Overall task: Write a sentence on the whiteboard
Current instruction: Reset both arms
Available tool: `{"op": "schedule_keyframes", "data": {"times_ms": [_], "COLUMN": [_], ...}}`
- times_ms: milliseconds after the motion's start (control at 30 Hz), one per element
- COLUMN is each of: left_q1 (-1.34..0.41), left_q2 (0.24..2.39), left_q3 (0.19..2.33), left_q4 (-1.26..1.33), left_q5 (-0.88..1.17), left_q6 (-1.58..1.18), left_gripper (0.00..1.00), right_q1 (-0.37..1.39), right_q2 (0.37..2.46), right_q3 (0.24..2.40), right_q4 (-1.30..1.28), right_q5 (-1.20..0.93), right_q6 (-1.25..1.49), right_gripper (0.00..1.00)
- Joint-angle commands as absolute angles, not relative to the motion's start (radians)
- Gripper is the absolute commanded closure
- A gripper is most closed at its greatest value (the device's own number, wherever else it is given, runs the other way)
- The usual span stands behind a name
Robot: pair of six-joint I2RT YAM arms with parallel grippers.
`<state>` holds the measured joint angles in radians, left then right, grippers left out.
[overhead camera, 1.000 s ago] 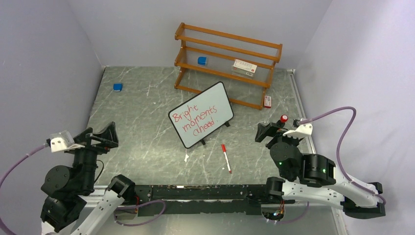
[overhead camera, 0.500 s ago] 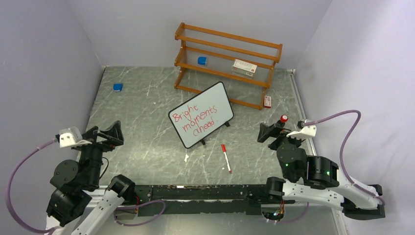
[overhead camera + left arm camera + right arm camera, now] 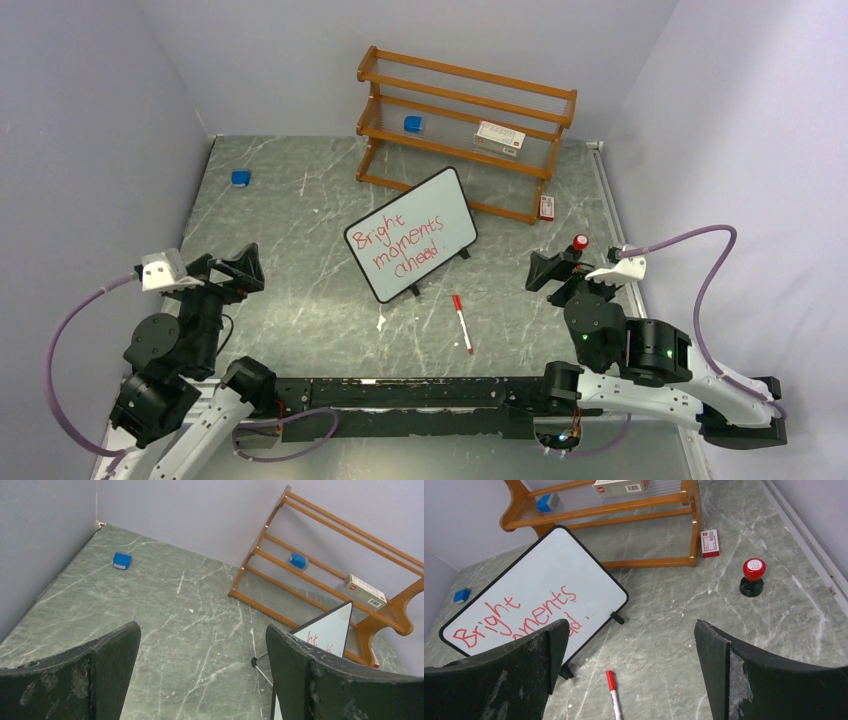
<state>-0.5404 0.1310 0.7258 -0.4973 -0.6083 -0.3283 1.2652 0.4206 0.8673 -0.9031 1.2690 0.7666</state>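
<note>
Marble table (image 3: pixel 290 230): left end effector (image 3: pixel 226 272) farther right, right end effector (image 3: pixel 556 273) unmoved, both released.

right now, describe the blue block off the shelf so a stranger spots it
Find the wooden shelf at the back. Left of it, near the far-left corner, the blue block lies alone on the tabletop. Its lookalike sits up on the shelf instead.

The top camera looked down from the near edge over the whole table (image 3: pixel 290 220). Each wrist camera sat low, facing the far wall (image 3: pixel 200 510); both shared the whiteboard (image 3: pixel 539 580) and shelf (image 3: pixel 694 530).
</note>
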Motion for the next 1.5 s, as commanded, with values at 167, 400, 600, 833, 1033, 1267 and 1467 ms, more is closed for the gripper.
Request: {"op": "schedule_keyframes", "data": {"times_ms": [167,400,600,833,1033,1267,1467], "left_q1": [-0.545,-0.545,-0.545,-0.545,-0.545,-0.545,-0.545], "left_q2": [0.171,0.152,0.16,0.16,0.165,0.17,0.17], "left_q3": [0.73,0.721,0.722,0.717,0.71,0.704,0.703], "left_q4": [-0.478,-0.469,-0.472,-0.464,-0.462,-0.458,-0.458], "left_q5": [-0.621,-0.615,-0.615,-0.616,-0.614,-0.607,-0.608], "left_q6": [-0.328,-0.325,-0.328,-0.324,-0.322,-0.321,-0.323], "left_gripper": [0.02,0.02,0.02,0.02,0.02,0.02,0.02], "right_q1": [1.267,1.266,1.266,1.266,1.267,1.266,1.266], "right_q2": [0.401,0.337,0.294,0.368,0.41,0.414,0.424], "right_q3": [0.855,0.829,0.805,0.826,0.825,0.817,0.813], "right_q4": [-0.88,-0.779,-0.714,-0.754,-0.741,-0.714,-0.703], "right_q5": [1.279,1.228,1.186,1.199,1.192,1.169,1.155], "right_q6": [0.743,0.627,0.549,0.583,0.563,0.532,0.516], "right_gripper": [0.0,0.0,0.0,0.0,0.0,0.0,0.0]}}
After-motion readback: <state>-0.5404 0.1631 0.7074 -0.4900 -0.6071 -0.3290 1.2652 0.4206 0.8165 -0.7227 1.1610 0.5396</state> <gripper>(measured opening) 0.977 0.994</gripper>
